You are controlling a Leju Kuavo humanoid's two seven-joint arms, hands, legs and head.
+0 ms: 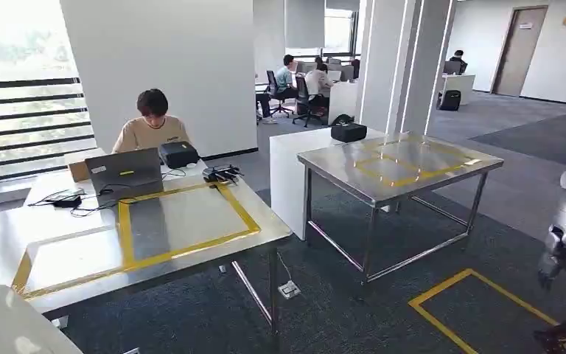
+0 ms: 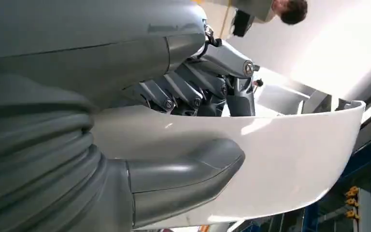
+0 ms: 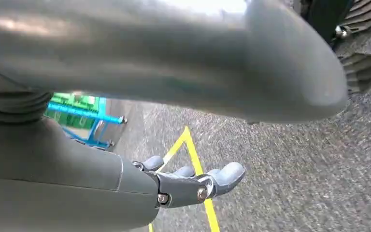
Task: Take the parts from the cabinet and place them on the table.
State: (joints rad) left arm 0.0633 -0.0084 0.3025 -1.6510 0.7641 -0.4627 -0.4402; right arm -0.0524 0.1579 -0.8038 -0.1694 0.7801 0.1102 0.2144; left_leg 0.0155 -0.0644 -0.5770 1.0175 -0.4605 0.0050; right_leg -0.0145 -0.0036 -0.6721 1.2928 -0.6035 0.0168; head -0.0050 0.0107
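The white part (image 2: 280, 159), clamped between thumb and fingers of the left hand (image 2: 193, 140), should be carried level to the near taped table (image 1: 191, 221) and lowered inside the yellow outline, while the right hand (image 3: 193, 183) hangs empty, fingers extended.

Steel worktop (image 1: 191, 214) with yellow tape frame, carrying laptop (image 1: 124, 171), black box (image 1: 178, 154), cables (image 1: 81, 200); second taped worktop (image 1: 402, 164) beyond.

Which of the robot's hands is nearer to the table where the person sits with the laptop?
The left. The left hand, holding a white part, is low beside the table. The right hand hangs far across, over the carpet.
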